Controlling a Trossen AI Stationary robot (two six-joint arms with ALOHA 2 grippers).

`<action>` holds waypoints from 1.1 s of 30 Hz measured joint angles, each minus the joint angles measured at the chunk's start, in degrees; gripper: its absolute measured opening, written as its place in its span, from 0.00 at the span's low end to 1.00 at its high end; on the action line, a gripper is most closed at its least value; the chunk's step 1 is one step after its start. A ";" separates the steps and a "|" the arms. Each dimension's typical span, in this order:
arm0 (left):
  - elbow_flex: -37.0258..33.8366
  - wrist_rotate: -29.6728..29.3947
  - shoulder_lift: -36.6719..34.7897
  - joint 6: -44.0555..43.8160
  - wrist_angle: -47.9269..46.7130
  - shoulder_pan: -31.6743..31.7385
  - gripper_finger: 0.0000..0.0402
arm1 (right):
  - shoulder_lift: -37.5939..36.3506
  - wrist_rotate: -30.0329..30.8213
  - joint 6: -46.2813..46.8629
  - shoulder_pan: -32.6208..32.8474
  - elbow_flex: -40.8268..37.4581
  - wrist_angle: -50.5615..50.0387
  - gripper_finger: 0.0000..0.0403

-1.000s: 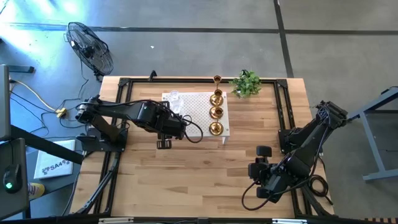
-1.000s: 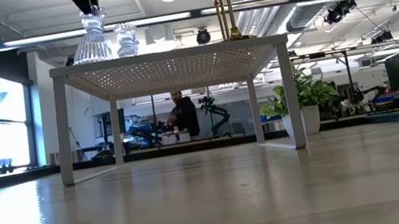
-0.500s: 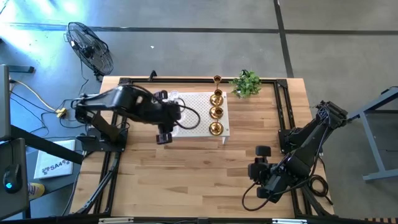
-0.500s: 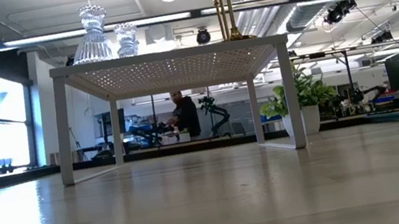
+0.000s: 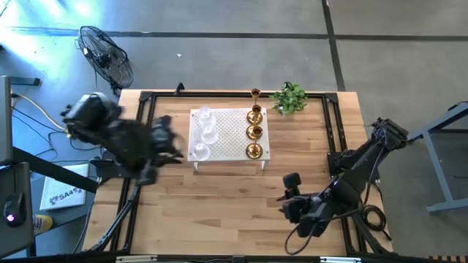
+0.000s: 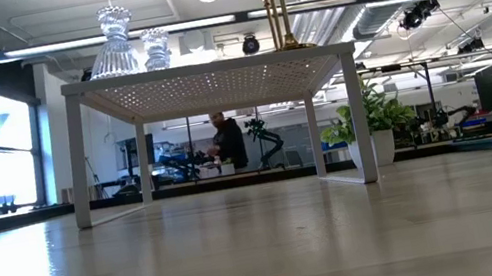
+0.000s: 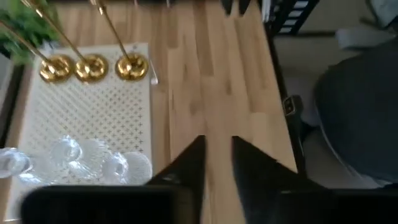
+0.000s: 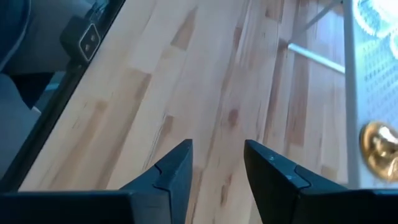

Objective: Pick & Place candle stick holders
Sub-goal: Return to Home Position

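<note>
Candle holders (image 5: 254, 131) stand on the white platform (image 5: 230, 124) at frame centre, gold row right, glass row left. Left gripper (image 7: 217, 140) has withdrawn from over the platform to the left edge, fingers slightly parted, empty. Right gripper (image 8: 217, 146) sits lower right, parted, empty. Placing judged finished

the left claw (image 5: 164, 137) has pulled back from the front left corner of the white platform (image 5: 232, 131) to the left edge of the counter (image 5: 241, 197), so the three glass candle stick holders (image 5: 207, 132) on the platform's left side now show uncovered from above. in the low view the dark piece of arm that hung above them is gone. the right claw (image 5: 290, 183) has shifted a little away from the counter's right edge, toward its middle.
</note>
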 joint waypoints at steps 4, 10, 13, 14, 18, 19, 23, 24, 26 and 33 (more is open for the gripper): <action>0.00 -8.88 -3.98 -1.63 -0.03 -9.24 0.02 | 0.00 -0.90 -5.01 -2.06 0.00 1.46 0.32; -7.86 -22.70 -10.77 -0.72 0.11 -21.12 0.01 | -0.22 -1.70 -18.23 -4.36 0.00 6.79 0.19; -16.84 -26.45 -16.67 -4.84 0.07 -24.14 0.01 | -0.25 -2.27 -27.52 -4.53 0.71 10.00 0.06; -20.16 -27.36 -18.84 -6.88 0.07 -24.82 0.01 | -0.35 -2.58 -29.81 -4.52 1.39 10.10 0.03; -34.89 -30.31 -28.81 -16.55 0.66 -27.48 0.00 | -2.09 -2.61 -32.53 -4.59 5.99 8.56 0.04; -38.69 -30.94 -31.39 -18.70 1.37 -28.00 0.00 | -2.88 -2.63 -32.55 -4.59 7.31 6.91 0.04; -54.11 -32.91 -43.78 -22.15 7.57 -29.16 0.00 | -7.59 -3.58 -30.31 -4.56 11.88 -0.79 0.01; -57.82 -32.94 -47.01 -21.56 9.70 -29.13 0.00 | -9.35 -4.90 -29.46 -4.58 12.50 -2.17 0.01; -64.75 -33.18 -53.48 -19.45 14.67 -28.98 0.00 | -13.78 -8.64 -28.21 -4.59 12.69 -3.01 0.02; -80.50 -29.99 -72.17 -11.41 32.38 -29.01 0.00 | -34.41 -16.78 -25.95 -4.54 0.94 5.83 0.00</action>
